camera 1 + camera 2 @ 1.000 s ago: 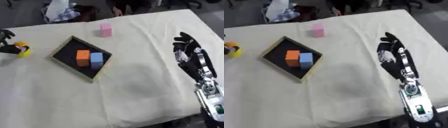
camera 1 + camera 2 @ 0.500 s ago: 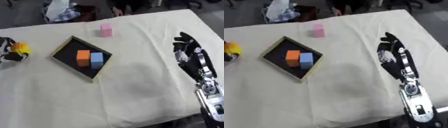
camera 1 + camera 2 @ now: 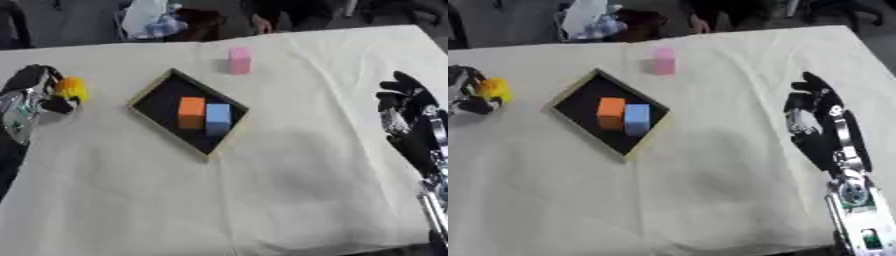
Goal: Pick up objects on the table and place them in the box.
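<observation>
Cream cloth covered the whole desk point(image 3: 262, 200), pretty wrinkled too. Sitting on it at an angle was a black box point(image 3: 166, 100) with a pale rim, and inside were an orange block point(image 3: 191, 112) and a blue block point(image 3: 217, 119), touching side by side. A pink block point(image 3: 240, 60) stood farther back, well apart from the box. Over at the left edge, the left hand point(image 3: 33, 97) had its fingers curled round a yellow object point(image 3: 72, 89). The right hand point(image 3: 815, 117) hovered open on the right, fingers relaxed.

The left hand point(image 3: 467, 92) is gripping a yellow object point(image 3: 493, 90) beside the box point(image 3: 579, 100). Orange block point(image 3: 610, 113) and blue block point(image 3: 636, 119) are sitting inside it.
</observation>
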